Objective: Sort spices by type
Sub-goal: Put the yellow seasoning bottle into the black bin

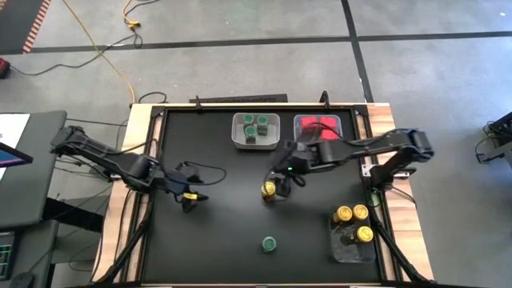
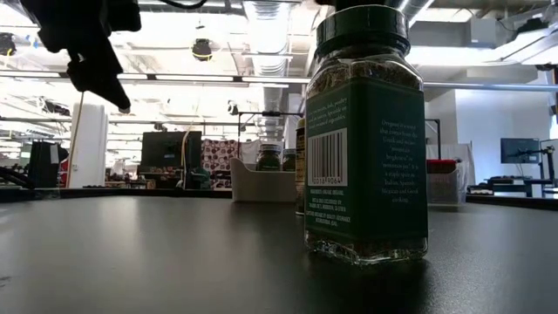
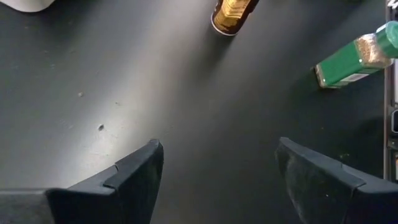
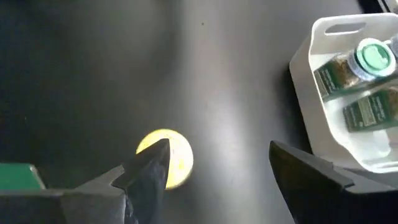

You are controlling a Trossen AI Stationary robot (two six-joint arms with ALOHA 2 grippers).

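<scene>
While the arms hang over it, surface: a matt black table top (image 1: 216,232) with a pale wooden rim, faint specks on it in the left wrist view
Room: grey floor with dark tape lines and a yellow cable (image 1: 112,60) seen from above; ceiling ducts, bright lights and monitors behind the table in the low view
Left gripper (image 1: 190,200): over bare table at the left, its two dark fingers (image 3: 134,177) spread apart with nothing between them
Lone green-lidded jar (image 1: 270,244): upright near the front edge, square clear body, green label with a barcode, looming large in the low view (image 2: 366,139)
Yellow-lidded jar (image 1: 270,190): mid-table, round lid, amber body, just beside the right gripper
Right gripper (image 1: 282,189): above the table centre, jaws parted and gripping nothing; one finger (image 4: 146,171) overlaps the yellow lid in its wrist view
White bin (image 1: 237,140): at the back, smooth plastic, holding green-lidded jars (image 1: 256,126)
Clear bin with red boxes (image 1: 320,126): at the back, partly hidden by the right arm
Clear bin at front right (image 1: 352,252): holds yellow-lidded jars (image 1: 353,216)
</scene>
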